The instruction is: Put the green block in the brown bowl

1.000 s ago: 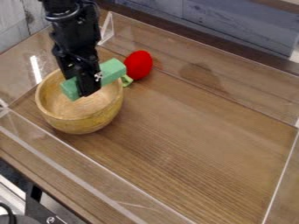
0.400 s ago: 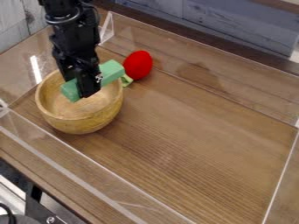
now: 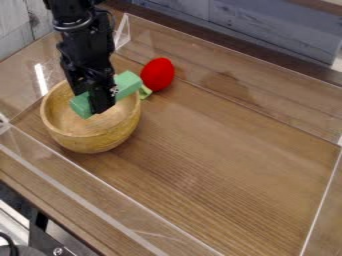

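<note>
One green block (image 3: pixel 126 86) is being held by the tool (image 3: pixel 102 86), clenched on it, over the upper part of the brown bowl (image 3: pixel 88 128); whether the bowl is being touched cannot be told. Part of the bowl's far rim is being hidden by tool and block. A red round toy (image 3: pixel 159 73) with green leaves is being seen just beside the bowl, near the block's far end. Bowl and toy are being carried by the wooden desk (image 3: pixel 235 150). Black cables (image 3: pixel 38 225) are being seen past the desk's edge.
</note>
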`<action>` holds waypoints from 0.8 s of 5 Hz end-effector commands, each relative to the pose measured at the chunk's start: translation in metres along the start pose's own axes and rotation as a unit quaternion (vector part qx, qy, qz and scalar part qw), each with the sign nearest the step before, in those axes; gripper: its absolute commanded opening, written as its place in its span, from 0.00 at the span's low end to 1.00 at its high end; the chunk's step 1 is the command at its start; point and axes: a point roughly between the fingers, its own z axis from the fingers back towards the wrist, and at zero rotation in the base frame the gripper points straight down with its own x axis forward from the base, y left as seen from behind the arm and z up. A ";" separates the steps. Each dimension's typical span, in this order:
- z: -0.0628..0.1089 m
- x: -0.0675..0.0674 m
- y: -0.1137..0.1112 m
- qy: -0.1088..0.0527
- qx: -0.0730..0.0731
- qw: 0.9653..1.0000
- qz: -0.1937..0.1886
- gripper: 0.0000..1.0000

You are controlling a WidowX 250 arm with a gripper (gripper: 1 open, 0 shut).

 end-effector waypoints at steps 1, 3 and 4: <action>0.013 0.006 0.008 -0.014 0.012 1.000 0.009 1.00; 0.033 0.017 -0.002 -0.028 0.001 0.999 0.030 1.00; 0.043 0.025 -0.011 -0.039 -0.006 0.999 0.038 1.00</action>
